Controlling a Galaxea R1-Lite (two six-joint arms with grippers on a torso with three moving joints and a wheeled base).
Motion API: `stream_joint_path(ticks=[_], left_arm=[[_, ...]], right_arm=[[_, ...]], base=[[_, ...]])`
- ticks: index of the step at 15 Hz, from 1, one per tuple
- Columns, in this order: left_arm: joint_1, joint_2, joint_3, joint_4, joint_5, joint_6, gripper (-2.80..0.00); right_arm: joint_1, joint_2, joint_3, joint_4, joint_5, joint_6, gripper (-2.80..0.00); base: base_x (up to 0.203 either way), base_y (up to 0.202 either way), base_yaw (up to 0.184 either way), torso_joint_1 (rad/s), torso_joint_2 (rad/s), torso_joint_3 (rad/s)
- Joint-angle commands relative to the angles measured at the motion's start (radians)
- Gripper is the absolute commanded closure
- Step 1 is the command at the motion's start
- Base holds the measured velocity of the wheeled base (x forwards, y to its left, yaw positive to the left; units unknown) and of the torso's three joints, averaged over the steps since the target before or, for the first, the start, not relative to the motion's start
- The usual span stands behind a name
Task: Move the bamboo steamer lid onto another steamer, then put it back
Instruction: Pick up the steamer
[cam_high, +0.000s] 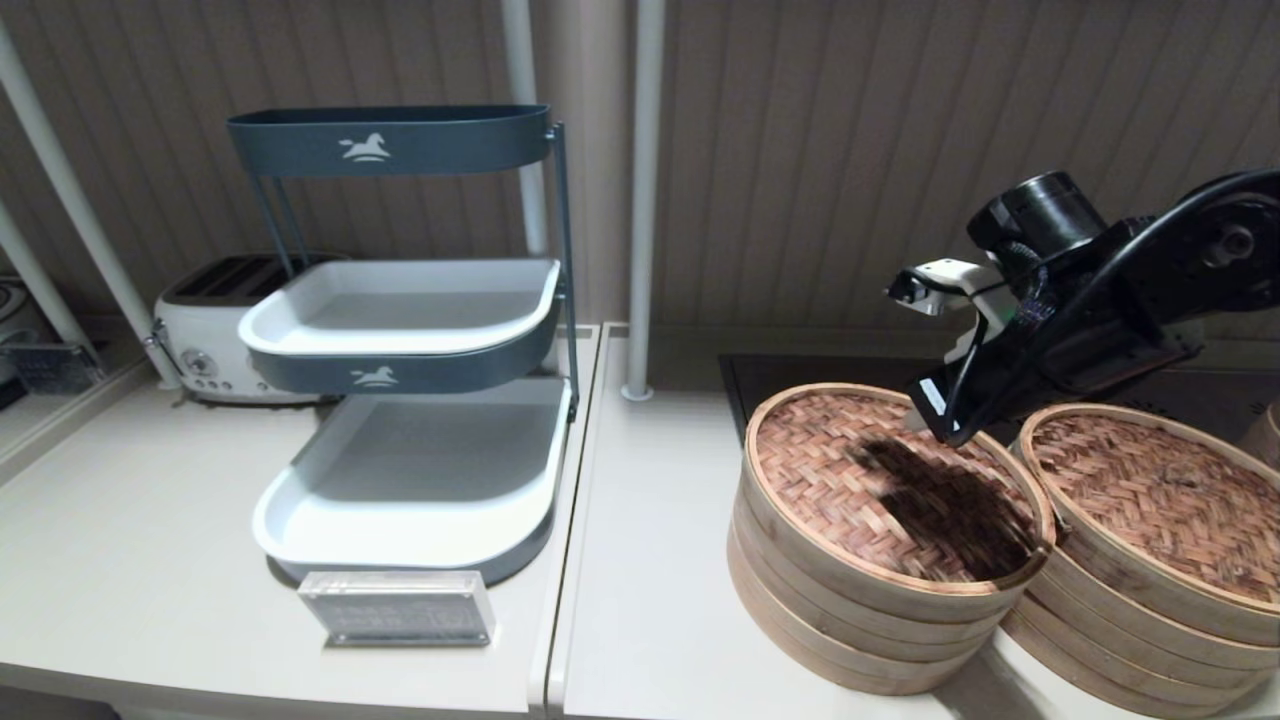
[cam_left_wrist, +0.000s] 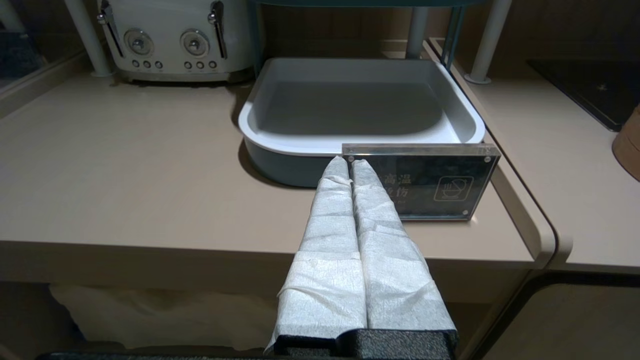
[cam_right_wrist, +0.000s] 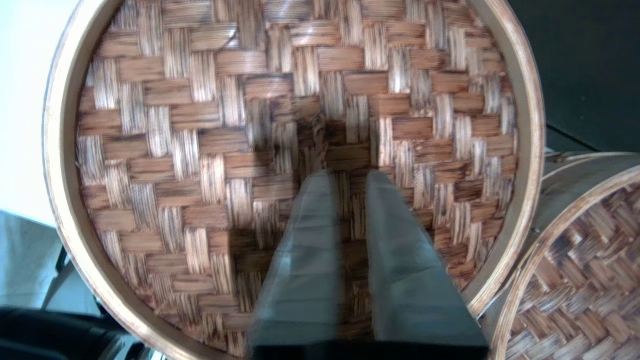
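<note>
From the head, the steamer lid (cam_high: 890, 480) sits on the nearer bamboo stack, shadowed by the right arm above it; the other steamer (cam_high: 1160, 520) touches it on the right. The right wrist view shows the right gripper (cam_right_wrist: 345, 177) over the lid's small centre loop (cam_right_wrist: 317, 135), fingers slightly apart and holding nothing. Only the left wrist view shows the left gripper (cam_left_wrist: 349, 162), fingers pressed together, before a clear sign (cam_left_wrist: 430, 182), a tray (cam_left_wrist: 465, 122) and, farthest back, a toaster (cam_left_wrist: 175, 37).
</note>
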Motion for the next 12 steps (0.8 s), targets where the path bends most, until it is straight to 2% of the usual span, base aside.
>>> stream_joint_path(ticks=[1,12], left_arm=[[0.000,-0.003,0.028,0.000,0.000,0.000,0.00],[0.000,-0.003,0.028,-0.001,0.001,0.001,0.00]], right_arm=[[0.004,0.024,0.006,0.003,0.001,0.000,-2.80],[0.003,0.085,0.026,0.001,0.012,0.011,-2.80]], base=[[0.000,0.000,0.000,0.000,0.00,0.000],[0.000,0.000,0.000,0.000,0.00,0.000]])
